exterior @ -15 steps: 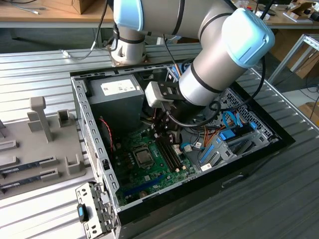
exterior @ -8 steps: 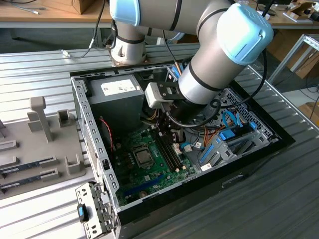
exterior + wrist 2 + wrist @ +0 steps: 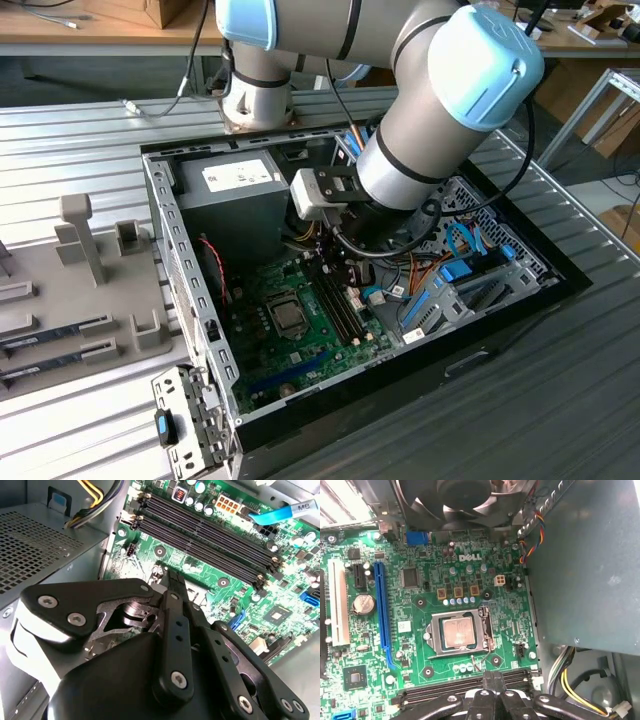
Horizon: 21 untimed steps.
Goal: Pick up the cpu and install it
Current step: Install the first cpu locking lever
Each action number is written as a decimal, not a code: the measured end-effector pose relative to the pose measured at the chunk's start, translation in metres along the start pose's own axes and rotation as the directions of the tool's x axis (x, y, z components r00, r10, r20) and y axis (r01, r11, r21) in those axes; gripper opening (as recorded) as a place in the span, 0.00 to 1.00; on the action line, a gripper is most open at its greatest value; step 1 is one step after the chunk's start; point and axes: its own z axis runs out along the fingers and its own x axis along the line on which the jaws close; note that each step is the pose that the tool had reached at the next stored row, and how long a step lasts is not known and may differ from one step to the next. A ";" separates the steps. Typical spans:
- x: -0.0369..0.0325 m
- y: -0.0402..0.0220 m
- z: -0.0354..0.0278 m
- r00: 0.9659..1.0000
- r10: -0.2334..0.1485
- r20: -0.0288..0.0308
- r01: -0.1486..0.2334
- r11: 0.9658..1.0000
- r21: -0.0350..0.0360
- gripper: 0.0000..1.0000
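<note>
The grey power box (image 3: 235, 195) sits at the far left inside the open computer case (image 3: 190, 300). The cpu (image 3: 458, 632) lies flat in its socket on the green board (image 3: 415, 625). Just beside the socket, over the long memory slots (image 3: 210, 535), hangs the gripper (image 3: 493, 679) with its fingers (image 3: 175, 587) pressed together, holding nothing.

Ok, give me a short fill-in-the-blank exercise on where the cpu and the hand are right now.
1. The cpu sits in the socket on the green ____.
2. In the first wrist view, the long slot beside the round battery is coloured ____.
3. In the exterior view, the arm reaches down into the open computer ____.
4. In the second wrist view, the hand hovers over the board with ____ between its fingertips.

Missing words: motherboard; blue; case; nothing
</note>
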 end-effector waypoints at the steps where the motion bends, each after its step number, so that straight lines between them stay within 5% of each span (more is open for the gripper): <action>1: -0.0006 0.0005 0.0000 1.000 -0.006 -0.004 0.006 1.000 -0.001 0.11; 5: -0.0057 0.0015 0.0012 0.998 -0.045 -0.033 0.045 0.999 -0.005 0.11; 6: -0.0071 0.0017 0.0017 0.998 -0.056 -0.035 0.055 0.998 -0.007 0.11; 11: -0.0066 0.0059 0.0040 0.996 -0.086 -0.039 0.085 0.996 -0.011 0.11; 16: -0.0064 0.0067 0.0050 0.986 -0.157 -0.047 0.156 0.987 -0.023 0.11; 21: -0.0057 0.0085 0.0058 0.986 -0.158 -0.047 0.157 0.987 -0.023 0.11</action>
